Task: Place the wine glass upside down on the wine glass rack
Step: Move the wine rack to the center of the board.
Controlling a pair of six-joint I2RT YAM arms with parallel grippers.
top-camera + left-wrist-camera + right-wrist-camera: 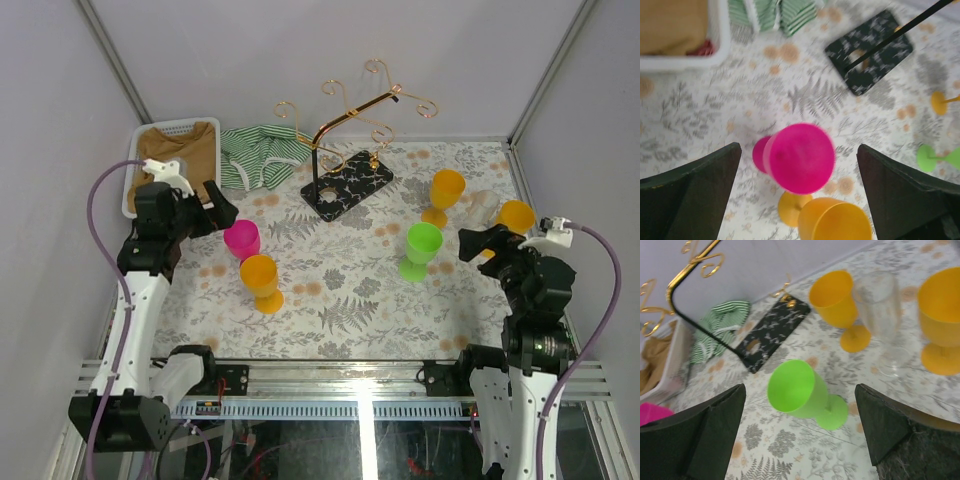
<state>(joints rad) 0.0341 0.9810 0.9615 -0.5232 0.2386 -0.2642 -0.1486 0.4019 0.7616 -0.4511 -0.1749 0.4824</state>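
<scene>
Wine glass rack [345,150]: set at the far middle of the table [330,310], on a black speckled base, with gold arms ending in curled hooks.

6 stemmed glasses are noted on the table, all upright and all apart from the rack.

Left side: pink wine glass [241,240], with the left orange wine glass [260,280] just beside it on the near side.

Right side: green wine glass [422,248]. Behind it, close together in a row, are the middle orange wine glass [445,195], the clear wine glass [879,310] and the right orange wine glass [516,217].

Left gripper [798,150]: held near the pink wine glass, which is framed between the fingers in the wrist view. Jaws are spread wide, and nothing is gripped.

Right gripper [800,387]: held near the green wine glass, which is framed the same way. Jaws are spread wide, and nothing is gripped.

Far left corner: white basket [132,185] with brown cloth inside. A striped green cloth [258,155] is laid just beside it.
</scene>
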